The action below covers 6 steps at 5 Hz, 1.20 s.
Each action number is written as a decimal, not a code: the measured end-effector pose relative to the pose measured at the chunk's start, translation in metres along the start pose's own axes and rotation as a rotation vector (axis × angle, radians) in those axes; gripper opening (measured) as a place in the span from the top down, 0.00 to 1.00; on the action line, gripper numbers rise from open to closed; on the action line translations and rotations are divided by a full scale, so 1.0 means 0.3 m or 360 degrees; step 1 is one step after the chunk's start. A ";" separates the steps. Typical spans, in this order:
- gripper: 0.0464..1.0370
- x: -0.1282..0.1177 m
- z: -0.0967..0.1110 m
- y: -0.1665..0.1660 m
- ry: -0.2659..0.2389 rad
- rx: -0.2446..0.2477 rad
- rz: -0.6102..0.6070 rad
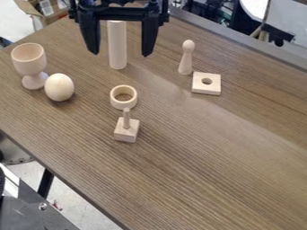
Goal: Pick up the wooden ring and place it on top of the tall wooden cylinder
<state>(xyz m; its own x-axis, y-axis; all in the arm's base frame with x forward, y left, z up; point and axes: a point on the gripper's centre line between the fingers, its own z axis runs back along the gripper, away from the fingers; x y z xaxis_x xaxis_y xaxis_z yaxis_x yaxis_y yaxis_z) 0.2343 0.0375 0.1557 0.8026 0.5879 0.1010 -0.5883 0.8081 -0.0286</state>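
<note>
One pale wooden cylinder (pixel 117 47), plain and slender, was nearest the black two-finger claw (pixel 120 53) at the upper left of the frame. The claw was released, its two fingers spread wide to either side of the cylinder as seen, with neither touching it in the picture. The cylinder's long axis ran up and down the frame, roughly along the hanging fingers, and its foot showed lower than their tips; its top was hidden behind the claw. How far apart they were in depth, I could not tell.

Below the cylinder, left of the frame's centre, was a pale wooden ring (pixel 116 102), with a small square wooden block bearing an upright peg (pixel 126 131) just below it. Left were a smooth wooden egg (pixel 59 87) and a pale wooden goblet (pixel 28 59). Toward the upper right, a round-headed wooden figure (pixel 186 60) stood beside a square wooden tile with a round hole (pixel 206 89) on the brown wood-grain surface (pixel 210 152).
</note>
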 end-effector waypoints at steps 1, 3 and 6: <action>0.04 -0.008 -0.017 0.001 0.0030 0.0015 -0.0006; 0.04 0.116 -0.214 0.010 0.0102 0.0070 -0.0048; 0.04 0.200 -0.400 0.071 0.0081 0.0024 0.0131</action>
<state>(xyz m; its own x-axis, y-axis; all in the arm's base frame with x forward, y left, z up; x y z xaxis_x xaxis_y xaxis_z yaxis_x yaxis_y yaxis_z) 0.2817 0.0945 0.0418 0.7550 0.6539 0.0482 -0.6538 0.7564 -0.0198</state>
